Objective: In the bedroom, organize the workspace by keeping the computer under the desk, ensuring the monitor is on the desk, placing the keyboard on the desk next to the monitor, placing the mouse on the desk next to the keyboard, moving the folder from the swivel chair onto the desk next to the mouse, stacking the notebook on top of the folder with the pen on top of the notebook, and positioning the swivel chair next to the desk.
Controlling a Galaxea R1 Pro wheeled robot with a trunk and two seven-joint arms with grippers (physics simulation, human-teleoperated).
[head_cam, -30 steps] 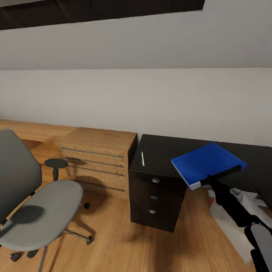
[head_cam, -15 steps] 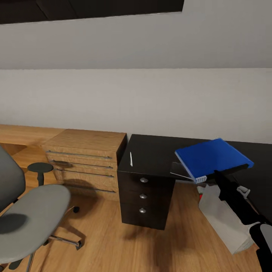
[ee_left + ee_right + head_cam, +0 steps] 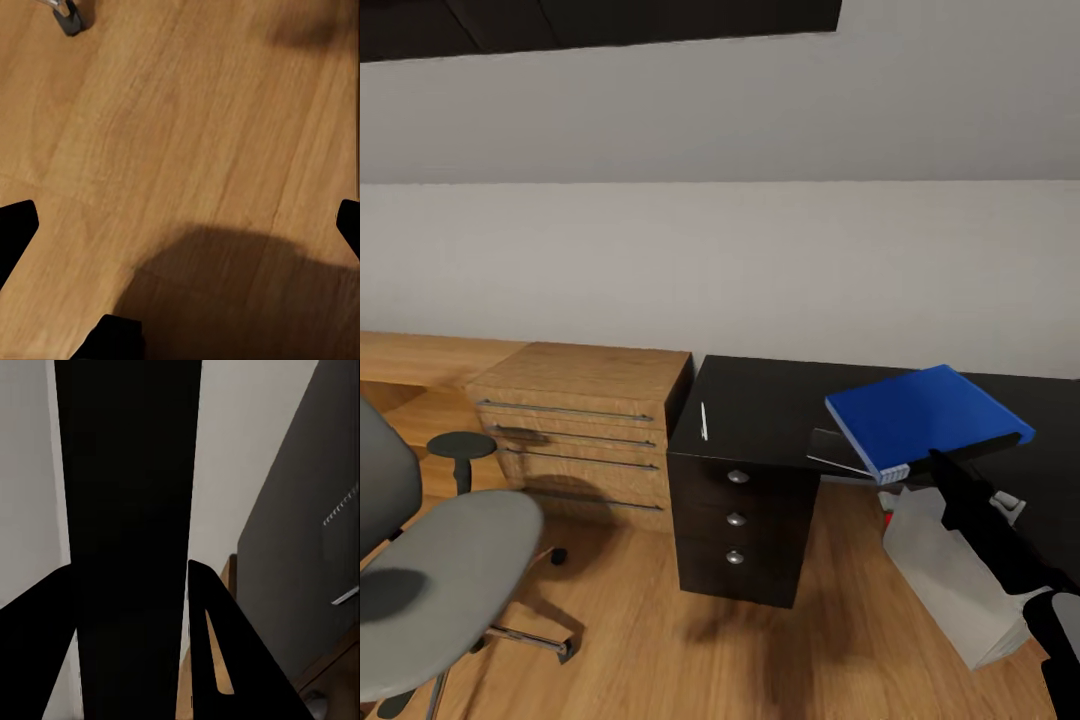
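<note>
At right of frame, the right gripper [image 3: 932,462] clamps the folder [image 3: 925,417] above the desk [image 3: 760,405]; notebook [image 3: 838,449], pen [image 3: 703,420] unstacked; left gripper state unclear

Even, soft light, blurred shadows on the floor [image 3: 660,640], slightly soft renders.

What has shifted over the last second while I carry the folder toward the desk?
Mostly the camera: the view panned right, so the swivel chair and light-wood drawer unit slid left in frame. The right gripper, clamped on the blue folder, carried it further over the desk, where the dark notebook now shows beneath its edge. The pen lies on the desk as before.
</note>
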